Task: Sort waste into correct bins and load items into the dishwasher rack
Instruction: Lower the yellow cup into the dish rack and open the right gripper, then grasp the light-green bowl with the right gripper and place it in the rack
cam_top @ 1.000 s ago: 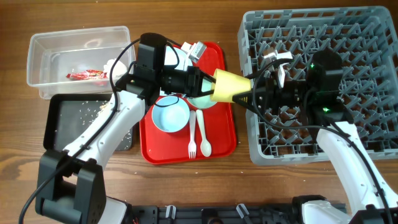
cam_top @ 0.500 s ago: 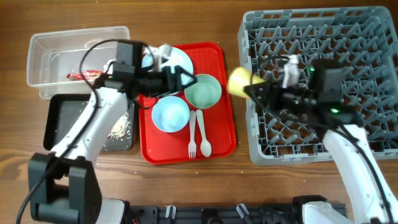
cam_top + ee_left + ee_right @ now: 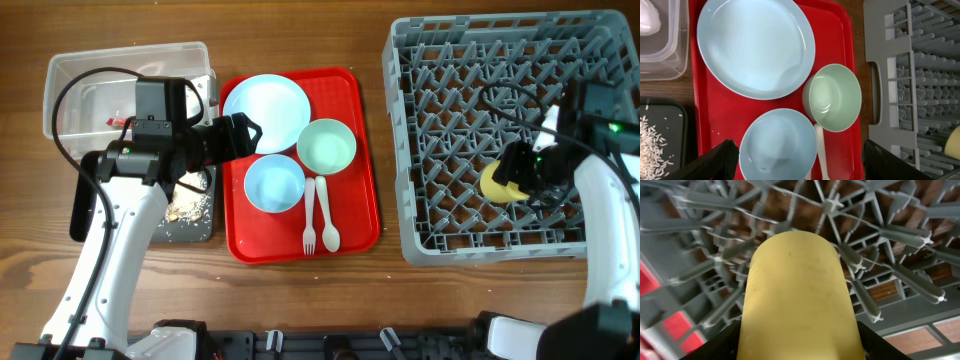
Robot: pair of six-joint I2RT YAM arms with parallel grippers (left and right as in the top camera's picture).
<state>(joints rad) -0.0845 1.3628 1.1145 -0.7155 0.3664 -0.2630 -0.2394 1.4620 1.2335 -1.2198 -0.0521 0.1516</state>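
My right gripper [image 3: 507,179] [image 3: 797,352] is shut on the small yellow cup [image 3: 495,184] [image 3: 797,295], holding it low among the pegs of the grey dishwasher rack [image 3: 500,60] [image 3: 900,275], front right. My left gripper [image 3: 247,138] [image 3: 800,170] is open and empty over the red tray's left edge, above the light-blue bowl [image 3: 274,184] [image 3: 779,145]. Beside that bowl lie the light-blue plate [image 3: 266,108] [image 3: 755,45], mint-green bowl [image 3: 327,146] [image 3: 832,97], white fork [image 3: 309,220] and spoon [image 3: 328,215]. The clear tub [image 3: 125,60] holds the red wrapper [image 3: 120,121] and a tissue [image 3: 647,15]. Food scraps [image 3: 190,207] lie in the black tray [image 3: 90,200].
The flat red serving tray [image 3: 355,230] sits between the bins and the rack. Bare wooden table [image 3: 300,290] runs along the front. The rack's near wall [image 3: 880,75] stands just right of the tray. The left arm's cable loops over the clear tub.
The left gripper let go of the yellow cup and drew back left over the tray's edge. The right arm carried the cup right and down into the rack.
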